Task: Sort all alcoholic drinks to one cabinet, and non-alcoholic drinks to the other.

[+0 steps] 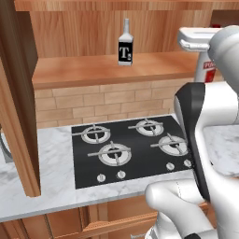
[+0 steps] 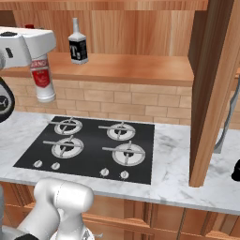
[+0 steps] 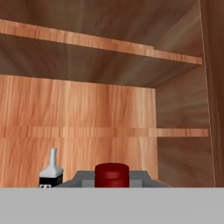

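The gripper was closed on the slim white bottle with the red label, whose red cap showed between the fingers in the hand view. The bottle hung upright in the air in front of the brick wall, above the marble counter and to the left of the black stove in the right base view, its base below the level of the cabinet shelf. The square clear bottle with the black label and white "T" stood upright on that open cabinet's wooden shelf, above the stove's 4 burners, well apart from the held bottle. In the hand view its top sat just left of the red cap, with the cabinet's inner back wall beyond. An open cabinet door hung edge-on at the right of the right base view, and past it a small black bottle stood on the counter, cut by the picture's edge.
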